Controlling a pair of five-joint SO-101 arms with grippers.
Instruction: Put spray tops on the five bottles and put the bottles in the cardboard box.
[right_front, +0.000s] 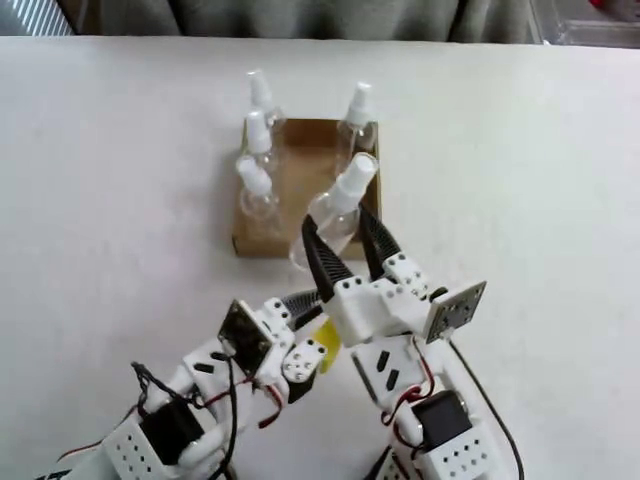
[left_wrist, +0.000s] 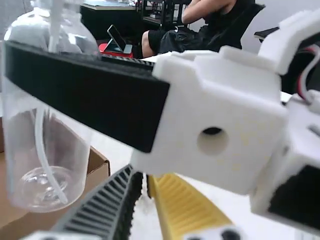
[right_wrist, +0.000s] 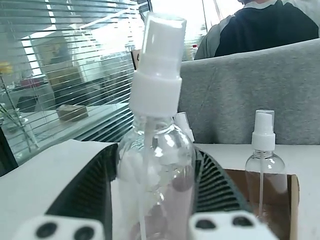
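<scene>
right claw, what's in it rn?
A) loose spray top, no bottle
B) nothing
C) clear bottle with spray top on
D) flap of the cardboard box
C: the right claw is closed on a clear bottle whose white spray top is already on.

We look over a white surface (right_front: 120, 200) in bright daylight. Behind the surface runs a grey upholstered seat back (right_wrist: 240, 100). Off the surface's far corner hang slatted window blinds (right_wrist: 65, 50), lit from outside. Beyond the surface stands a dark desk (left_wrist: 95, 20) with a tablet (left_wrist: 116, 39) propped against something red.
</scene>
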